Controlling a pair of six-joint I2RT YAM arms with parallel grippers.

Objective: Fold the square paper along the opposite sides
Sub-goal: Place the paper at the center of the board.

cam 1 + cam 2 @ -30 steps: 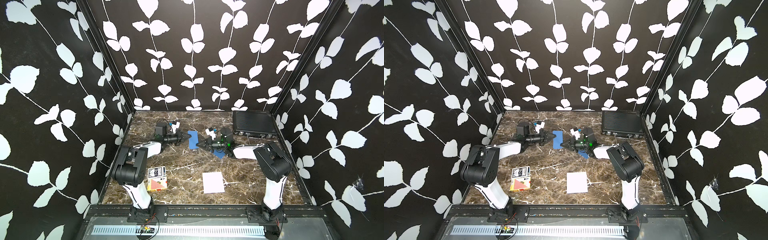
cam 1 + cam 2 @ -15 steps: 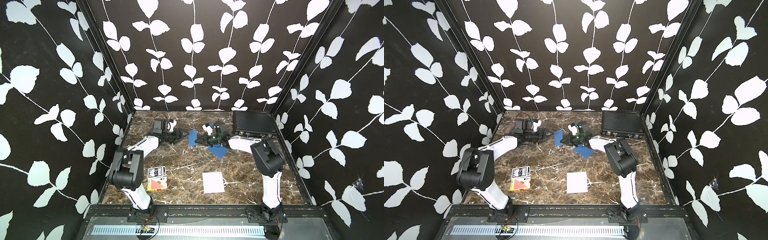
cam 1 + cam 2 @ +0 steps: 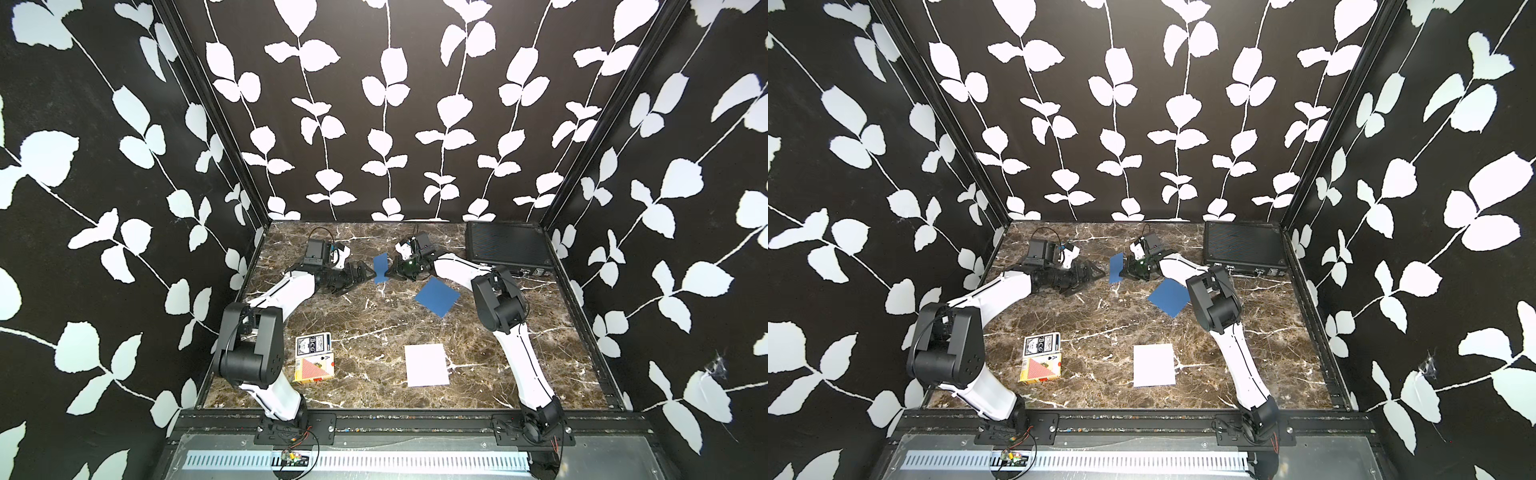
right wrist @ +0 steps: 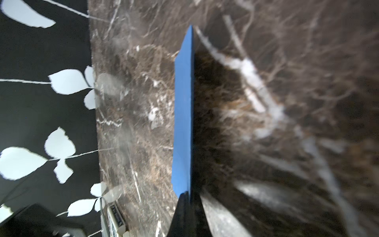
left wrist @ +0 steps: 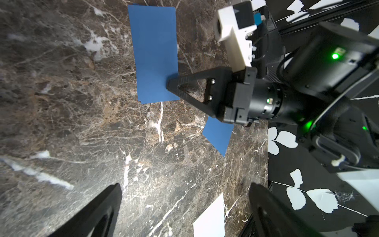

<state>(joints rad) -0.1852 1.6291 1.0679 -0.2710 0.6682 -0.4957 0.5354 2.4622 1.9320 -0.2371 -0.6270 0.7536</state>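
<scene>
A blue paper [image 3: 380, 268], a narrow rectangle, hangs tilted above the marble table near the back middle. My right gripper [image 3: 389, 272] is shut on one of its long sides, which the left wrist view shows clearly: blue paper [image 5: 153, 53], right gripper [image 5: 169, 84]. In the right wrist view the blue paper [image 4: 183, 123] runs edge-on out of the shut right gripper [image 4: 189, 197]. My left gripper [image 3: 360, 279] stands open just left of the sheet, apart from it. Its fingers [image 5: 106, 205] are spread wide with nothing between them. Both top views show this, with the blue paper [image 3: 1116, 268].
A second blue square [image 3: 437, 296] lies flat just in front of the right forearm. A white sheet [image 3: 427, 365] lies at the front middle. Two card boxes [image 3: 313, 357] sit front left. A black case [image 3: 507, 245] stands at the back right corner. The enclosure walls are close.
My left gripper let go of the blue paper, opened wide and drew back to the left. The right gripper kept the paper and swung back, uncovering the flat blue square.
</scene>
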